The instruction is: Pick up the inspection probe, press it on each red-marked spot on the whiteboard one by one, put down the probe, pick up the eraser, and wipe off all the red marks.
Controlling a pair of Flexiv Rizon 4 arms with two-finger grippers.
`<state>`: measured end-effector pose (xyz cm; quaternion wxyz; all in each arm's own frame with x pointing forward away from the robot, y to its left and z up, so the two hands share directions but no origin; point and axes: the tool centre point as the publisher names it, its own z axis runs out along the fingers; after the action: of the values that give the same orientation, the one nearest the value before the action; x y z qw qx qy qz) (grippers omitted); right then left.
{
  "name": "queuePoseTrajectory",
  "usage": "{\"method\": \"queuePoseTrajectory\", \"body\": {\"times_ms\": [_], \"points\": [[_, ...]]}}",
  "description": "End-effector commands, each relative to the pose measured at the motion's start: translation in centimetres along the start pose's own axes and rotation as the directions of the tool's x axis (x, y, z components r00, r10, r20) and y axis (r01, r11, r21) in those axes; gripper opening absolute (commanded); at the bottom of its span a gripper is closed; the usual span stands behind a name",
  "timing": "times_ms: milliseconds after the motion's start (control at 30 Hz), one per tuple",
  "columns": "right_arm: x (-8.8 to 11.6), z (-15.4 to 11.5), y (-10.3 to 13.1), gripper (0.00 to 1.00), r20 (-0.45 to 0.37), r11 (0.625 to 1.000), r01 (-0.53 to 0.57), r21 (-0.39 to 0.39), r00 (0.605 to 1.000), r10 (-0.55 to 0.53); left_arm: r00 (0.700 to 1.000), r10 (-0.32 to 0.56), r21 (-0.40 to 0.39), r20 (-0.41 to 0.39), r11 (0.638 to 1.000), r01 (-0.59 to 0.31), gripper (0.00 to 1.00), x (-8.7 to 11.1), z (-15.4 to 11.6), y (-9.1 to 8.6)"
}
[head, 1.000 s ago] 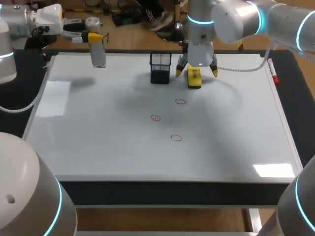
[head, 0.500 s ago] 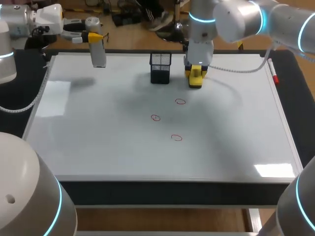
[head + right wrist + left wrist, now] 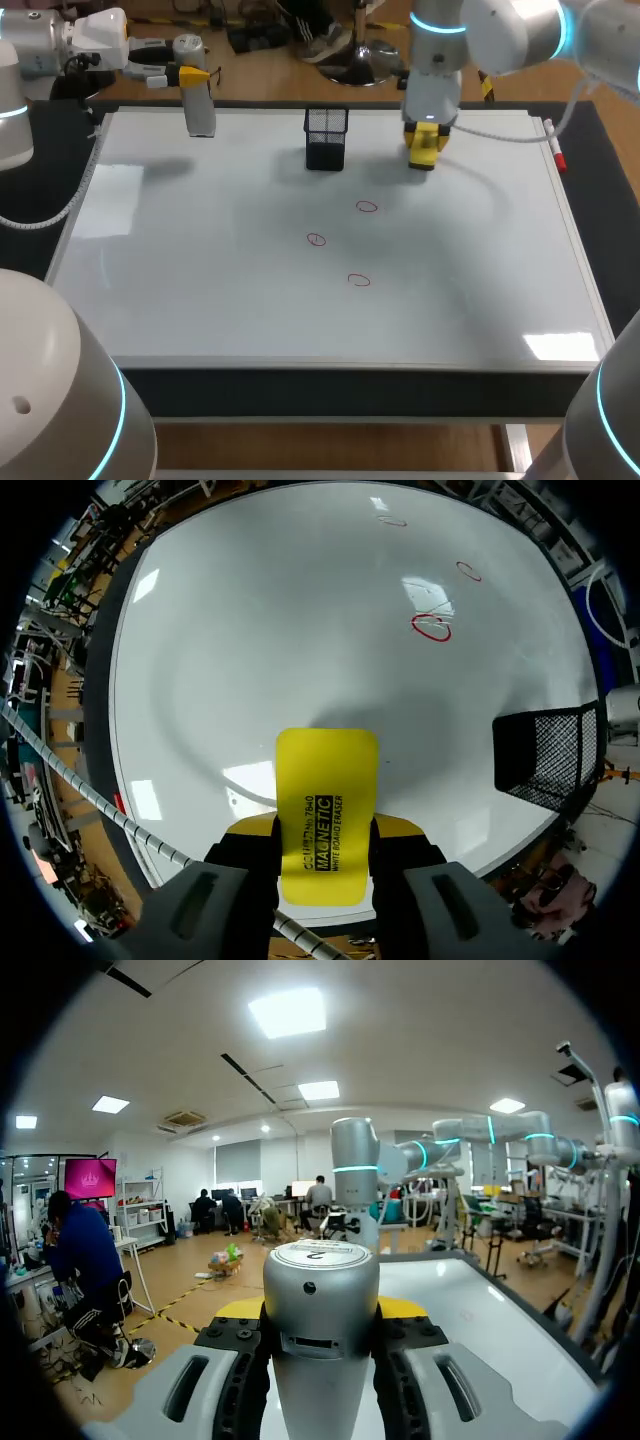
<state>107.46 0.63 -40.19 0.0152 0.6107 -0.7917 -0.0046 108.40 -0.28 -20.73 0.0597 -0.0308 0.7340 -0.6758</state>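
The grey cylindrical probe [image 3: 200, 108] hangs upright over the whiteboard's [image 3: 200, 290] far left corner, with my left gripper [image 3: 190, 75] shut on it. In the left wrist view the probe [image 3: 321, 1290] fills the space between the yellow fingertips [image 3: 238, 1309]. My right gripper [image 3: 426, 132] is shut on the yellow eraser [image 3: 424, 150] near the board's far edge, right of centre. The right wrist view shows the eraser [image 3: 326, 780] clamped between the fingers, above the board. Three red marks [image 3: 367, 207] [image 3: 316, 239] [image 3: 359, 280] lie mid-board, ahead of the eraser [image 3: 431, 627].
A black mesh holder [image 3: 326, 138] stands on the board's far middle, just left of the eraser, and shows beside it in the right wrist view [image 3: 545, 755]. A red marker [image 3: 555, 150] lies along the board's right edge.
The right gripper's fingers closed on the eraser, then carried it to the right and slightly towards the far edge. The left arm and probe kept still.
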Motion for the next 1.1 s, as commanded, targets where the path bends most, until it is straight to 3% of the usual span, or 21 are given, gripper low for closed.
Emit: {"method": "queuePoseTrajectory", "body": {"times_ms": [33,467,633,867,1100], "points": [[4.0,-0.7,0.2,0.00,0.034,0.999,-0.033,0.005,0.999,0.033,1.000,0.001,0.002,-0.001,1.000,-0.001,0.00,-0.1,0.0,0.0],[12.1,-0.4,0.4,0.00,0.016,0.986,-0.166,0.002,0.986,0.166,1.000,0.001,0.002,-0.001,1.000,-0.001,0.00,-0.1,0.0,0.0],[14.4,-0.1,1.0,0.00,0.022,0.981,-0.195,-0.005,0.981,0.195,1.000,0.001,0.002,-0.001,1.000,-0.001,0.00,-0.1,0.0,0.0],[15.9,0.3,1.0,0.00,0.029,0.980,-0.201,-0.006,0.979,0.201,1.000,0.001,0.002,-0.001,1.000,-0.001,0.00,-0.1,0.0,0.0],[16.0,0.2,1.1,0.00,0.029,0.978,-0.209,-0.006,0.977,0.210,1.000,0.001,0.002,-0.001,1.000,-0.001,0.00,-0.1,0.0,0.0]]}}
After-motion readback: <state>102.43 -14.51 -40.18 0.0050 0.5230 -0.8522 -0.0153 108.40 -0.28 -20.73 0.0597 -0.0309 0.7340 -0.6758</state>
